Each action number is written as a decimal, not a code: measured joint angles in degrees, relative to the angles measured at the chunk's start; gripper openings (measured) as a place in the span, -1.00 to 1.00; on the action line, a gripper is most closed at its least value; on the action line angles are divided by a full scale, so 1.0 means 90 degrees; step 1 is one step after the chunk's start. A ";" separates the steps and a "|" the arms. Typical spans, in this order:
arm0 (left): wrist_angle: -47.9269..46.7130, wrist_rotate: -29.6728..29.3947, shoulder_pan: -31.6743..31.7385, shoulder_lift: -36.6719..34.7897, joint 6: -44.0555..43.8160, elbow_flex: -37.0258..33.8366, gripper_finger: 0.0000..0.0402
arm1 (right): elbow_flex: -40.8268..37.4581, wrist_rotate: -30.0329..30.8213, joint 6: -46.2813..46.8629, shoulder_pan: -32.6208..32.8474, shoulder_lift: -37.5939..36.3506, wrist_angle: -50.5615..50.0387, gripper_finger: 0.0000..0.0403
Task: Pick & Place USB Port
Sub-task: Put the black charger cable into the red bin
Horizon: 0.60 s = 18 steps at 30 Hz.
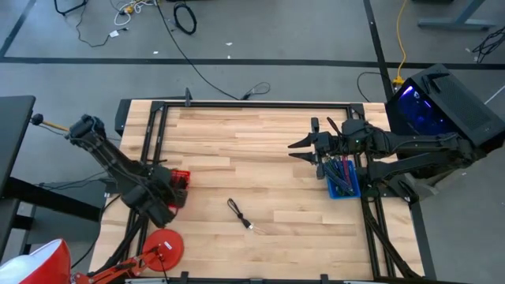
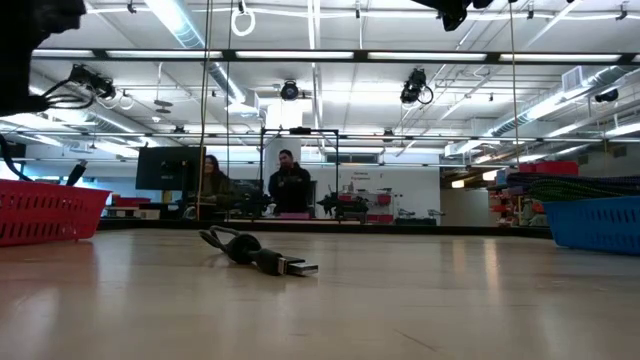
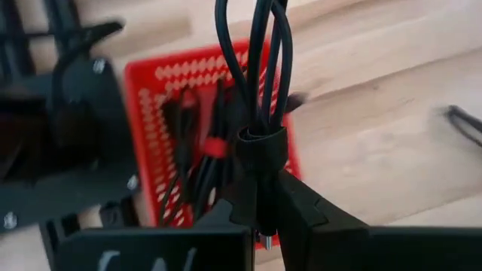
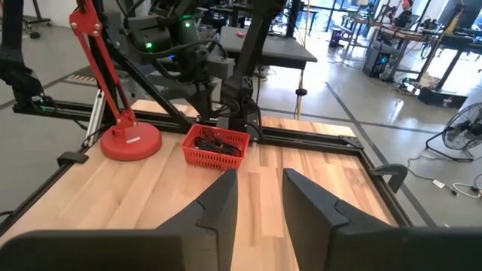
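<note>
The left gripper (image 3: 260, 218) pinches 1 bundled cable (image 3: 256, 90) above the red basket (image 3: 162, 83). The right gripper (image 4: 260, 197) waits, jaws spread, near the blue bin (image 1: 344, 188). Another cable (image 1: 241, 214) lies mid-table: light, floppy, best taken at its tied middle.

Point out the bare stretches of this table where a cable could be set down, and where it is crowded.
Free: the wide far half of the table, between the red basket and the blue basket, and the near right corner. Crowded: the left edge, where the left gripper holds a cable bundle over the red basket. A loose USB cable lies near centre.
</note>
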 joint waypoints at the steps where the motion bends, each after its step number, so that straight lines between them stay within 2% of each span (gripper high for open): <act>1: 0.0022 0.0108 -0.0068 -0.0062 -0.0162 -0.0099 -0.87 | 0.0000 0.0001 -0.0002 0.0000 0.0000 0.0001 -0.47; 7: 0.0060 0.0412 -0.0354 -0.0138 -0.0780 -0.0438 -0.87 | 0.0000 0.0001 -0.0024 0.0000 0.0000 0.0058 -0.47; 16: 0.0263 0.0542 -0.0219 -0.0136 -0.0872 -0.0881 -0.87 | 0.0000 0.0001 -0.0029 0.0000 0.0000 0.0073 -0.47; 18: 0.0629 0.0628 -0.0163 -0.0178 -0.0869 -0.0998 -0.87 | 0.0000 0.0001 -0.0030 0.0000 0.0000 0.0069 -0.47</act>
